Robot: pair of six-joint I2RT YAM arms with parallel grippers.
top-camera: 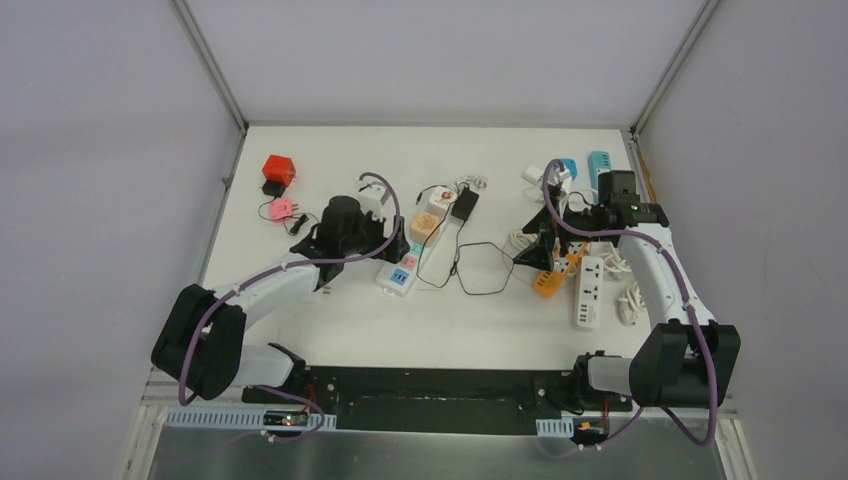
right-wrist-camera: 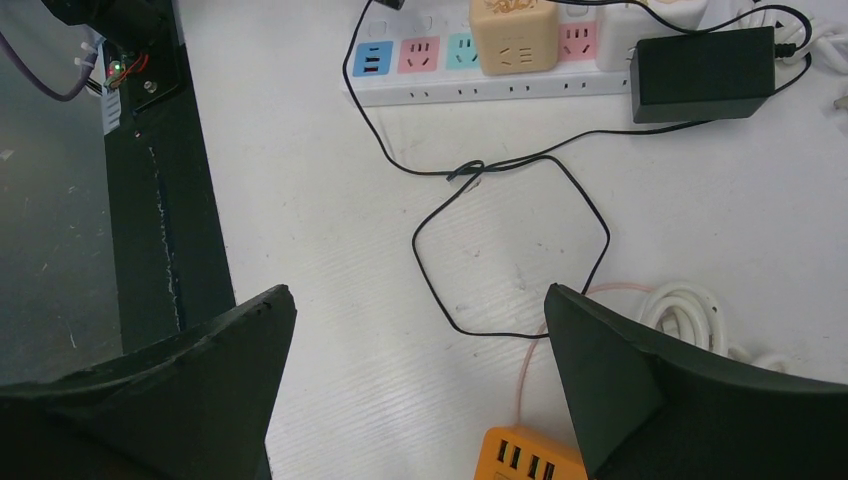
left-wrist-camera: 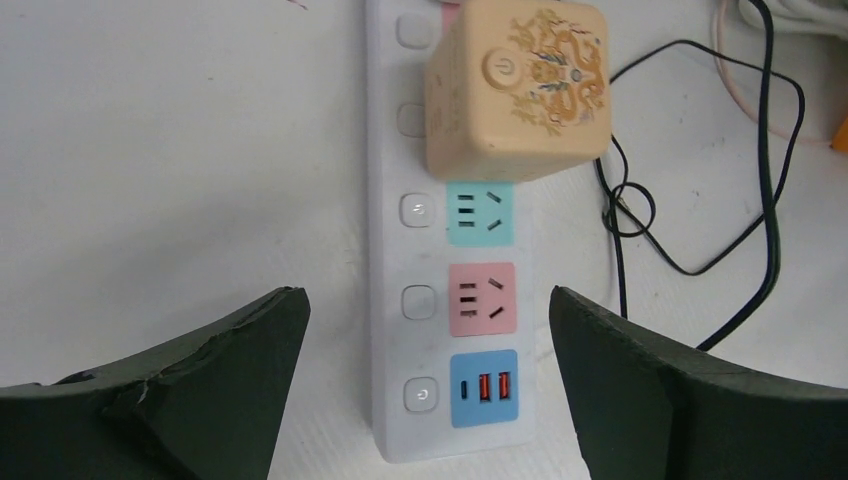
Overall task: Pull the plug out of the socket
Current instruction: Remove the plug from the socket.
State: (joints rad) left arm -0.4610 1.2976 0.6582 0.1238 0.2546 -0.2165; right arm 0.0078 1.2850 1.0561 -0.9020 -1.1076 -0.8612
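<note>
A beige cube plug with a gold dragon print sits plugged into the white socket strip, past its teal, pink and blue outlets. My left gripper is open and straddles the strip's near end, one finger on each side, clear of the cube. In the top view the cube lies just beyond the left gripper. My right gripper is open over an orange USB hub and coiled cables with nothing between its fingers. From the right wrist the strip and the cube show far off.
A black adapter lies by the strip's far end, and its thin black cable loops across the table. An orange USB hub sits by the right fingers. A second white strip lies at right. Red and pink adapters sit at back left.
</note>
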